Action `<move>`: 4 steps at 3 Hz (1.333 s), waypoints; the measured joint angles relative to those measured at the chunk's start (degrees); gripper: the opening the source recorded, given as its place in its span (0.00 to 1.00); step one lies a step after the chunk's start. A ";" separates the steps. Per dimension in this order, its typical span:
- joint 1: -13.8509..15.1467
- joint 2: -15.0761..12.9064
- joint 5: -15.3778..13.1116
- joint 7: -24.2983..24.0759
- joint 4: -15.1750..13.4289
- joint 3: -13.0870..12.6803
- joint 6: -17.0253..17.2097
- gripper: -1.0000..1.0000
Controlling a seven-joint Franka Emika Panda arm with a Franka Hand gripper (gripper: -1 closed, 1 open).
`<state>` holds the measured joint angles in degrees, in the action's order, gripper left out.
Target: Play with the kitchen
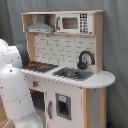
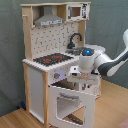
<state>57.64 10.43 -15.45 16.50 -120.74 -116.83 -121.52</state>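
Note:
The white and light-wood toy kitchen (image 1: pixel 75 85) (image 2: pixel 47 75) stands upright in both exterior views. It has a black-red stovetop (image 1: pixel 42 66) (image 2: pixel 52 59), a sink (image 1: pixel 73 74), a black faucet (image 1: pixel 85 57) (image 2: pixel 74 40) and a grey hood (image 1: pixel 40 25) (image 2: pixel 49 21). In the second exterior view the windowed oven door (image 2: pixel 70 104) hangs open. My gripper (image 2: pixel 82 78) hovers just above the door's top edge, in front of the counter. In the first exterior view the gripper is hidden behind my own white arm (image 1: pixel 15 90).
A grey curtain (image 1: pixel 12 20) backs the kitchen. A toy microwave (image 1: pixel 75 22) sits in the top shelf. The floor (image 2: pixel 20 120) is wooden. My arm (image 2: pixel 112 62) reaches in from the second exterior view's right.

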 joint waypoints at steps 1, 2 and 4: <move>-1.66 -1.96 -3.98 -2.02 2.40 -0.07 5.64 1.00; -3.47 -3.92 -7.99 -3.65 4.41 -0.21 11.62 1.00; -6.57 -6.83 -16.67 -6.20 6.49 -0.57 22.90 1.00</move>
<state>51.07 3.60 -32.12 10.30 -114.26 -117.40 -98.62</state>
